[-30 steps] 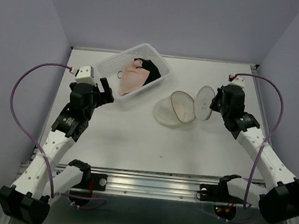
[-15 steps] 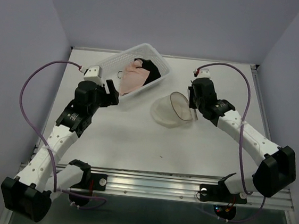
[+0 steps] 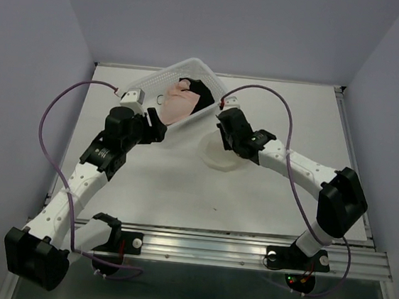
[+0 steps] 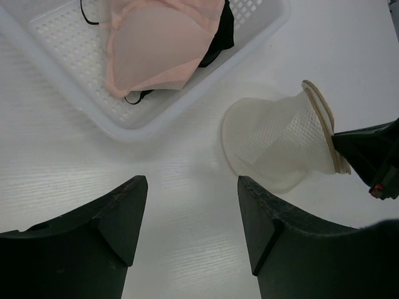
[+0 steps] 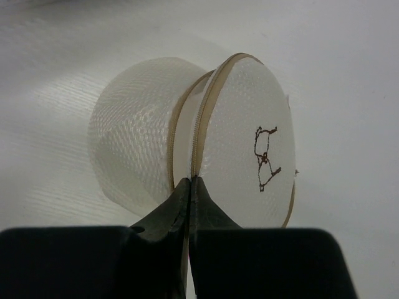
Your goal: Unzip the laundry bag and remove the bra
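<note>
The laundry bag [image 5: 156,143] is seen standing on its base, its top leaning over, near the middle of the bench [image 3: 181,183]. In the right wrist view its drum axis runs from 9 to 3 o'clock, with the flat face bearing the dark outline turned toward 3 o'clock. Its tan rim seam is pinched by the fully closed right end effector [image 5: 190,180]. The bra [image 3: 179,101] is laid in the white basket [image 3: 150,80] at 11 o'clock of the bag, its pink part at 8 o'clock and its black part at 2 o'clock. The left end effector [image 4: 190,187] is held open with nothing in it, beside the basket's near rim. Bare bench surface is seen from the bag toward 6 o'clock.
</note>
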Controlling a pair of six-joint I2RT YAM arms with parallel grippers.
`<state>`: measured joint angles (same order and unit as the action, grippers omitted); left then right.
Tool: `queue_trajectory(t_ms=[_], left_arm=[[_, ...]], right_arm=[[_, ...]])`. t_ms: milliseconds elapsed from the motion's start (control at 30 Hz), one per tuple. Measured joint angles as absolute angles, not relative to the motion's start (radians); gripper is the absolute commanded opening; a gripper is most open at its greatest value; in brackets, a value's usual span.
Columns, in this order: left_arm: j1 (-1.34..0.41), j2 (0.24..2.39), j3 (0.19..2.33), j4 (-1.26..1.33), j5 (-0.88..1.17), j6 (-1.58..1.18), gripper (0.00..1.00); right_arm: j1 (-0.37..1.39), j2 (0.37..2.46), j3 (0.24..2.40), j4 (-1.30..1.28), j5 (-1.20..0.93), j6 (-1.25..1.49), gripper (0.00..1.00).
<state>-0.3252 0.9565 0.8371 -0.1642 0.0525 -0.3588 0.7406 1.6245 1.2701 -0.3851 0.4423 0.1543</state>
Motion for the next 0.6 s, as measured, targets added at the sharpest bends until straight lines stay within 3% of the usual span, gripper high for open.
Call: queue_trajectory(t_ms=[367,433,467,600], left_arm=[[-0.325,0.964,0.830,-0.162,0.053,-0.358,0.70],[-0.325,0.964,0.830,-0.162,0.052,-0.358,0.70],[-0.325,0.964,0.829,-0.162,0.052,-0.358,0.70],[-0.325,0.964,0.826,-0.164,0.052,-0.357,0.70]], right_arm=[[0.896,1.830,1.340,-0.394,0.528,0.153,0.02],[0.909,1.858,1.341,-0.396,0.534,0.153,0.07],[0.914,1.872,1.341,-0.402,0.537,0.155,0.16],[0.916,1.887,1.341,-0.424,0.543,0.163,0.31]])
